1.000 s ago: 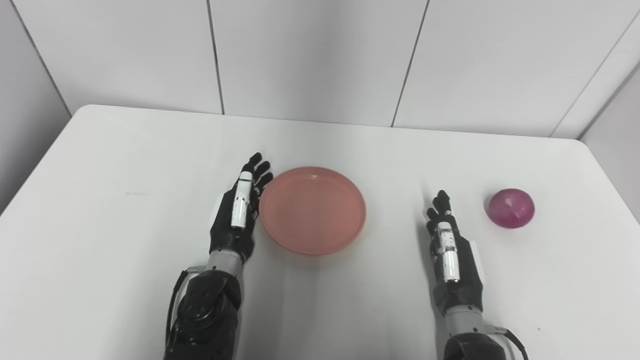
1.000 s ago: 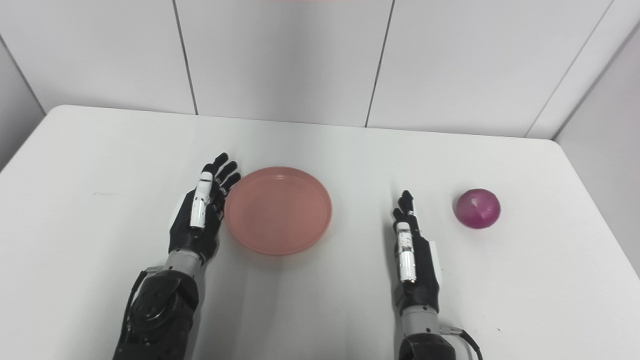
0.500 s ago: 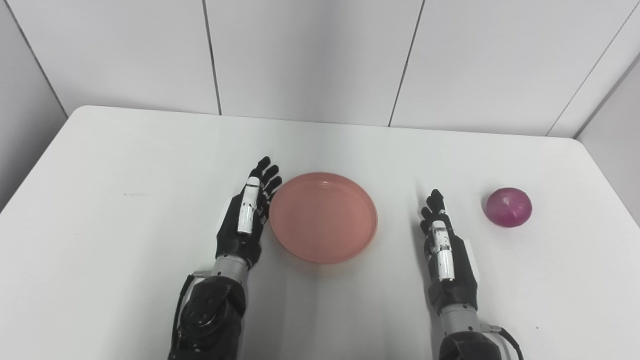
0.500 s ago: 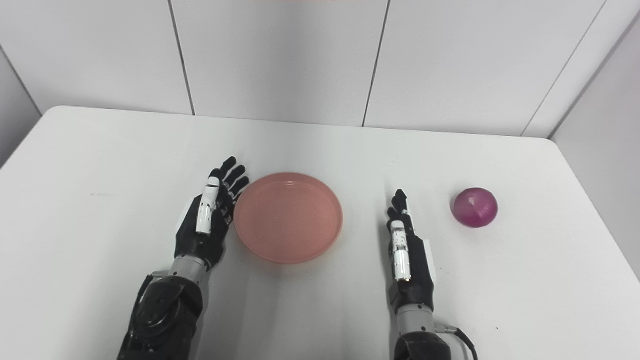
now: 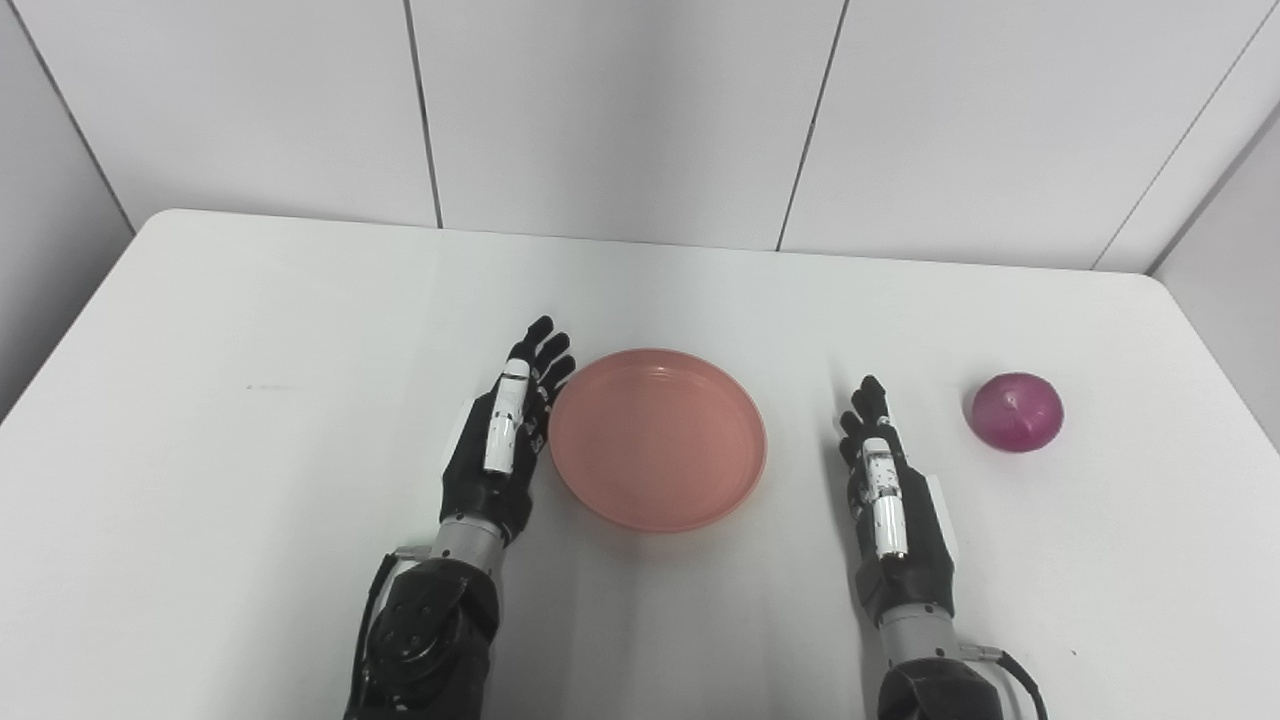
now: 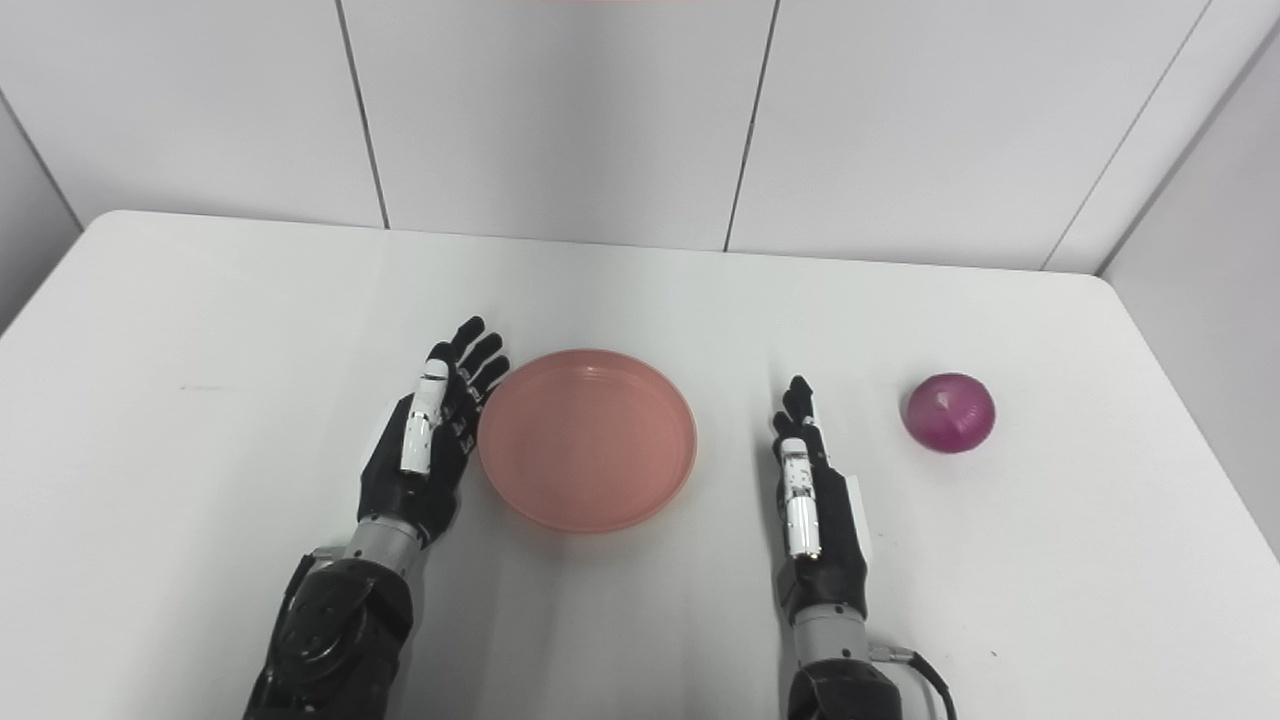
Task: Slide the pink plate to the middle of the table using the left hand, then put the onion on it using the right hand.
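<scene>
**Left hand flat against the plate's edge, onion off to the right**

The pink plate (image 5: 657,438) lies near the middle of the white table (image 5: 200,420), a little to the left of the midline between the two arms. It is empty and sits flat on the surface.

The left hand (image 5: 503,440) stands on its edge just beside the plate's left rim, palm turned toward the plate. Its fingers (image 5: 543,355) are stretched out straight and a little spread, pointing away from the robot; they grip nothing. The fingertips and the side of the palm appear to touch the rim, though the contact line is too fine to be sure of.

The right hand (image 5: 888,490) stands on the other side of the plate, apart from its right rim with bare table between them. It too is held edge-up with straight fingers (image 6: 797,400) close together, holding nothing.

The onion (image 5: 1017,412), round and purple, rests on the table to the right of the right hand, near its fingertips but not touching them, and well apart from the plate. A grey panelled wall (image 5: 620,110) stands behind the table's far edge.
</scene>
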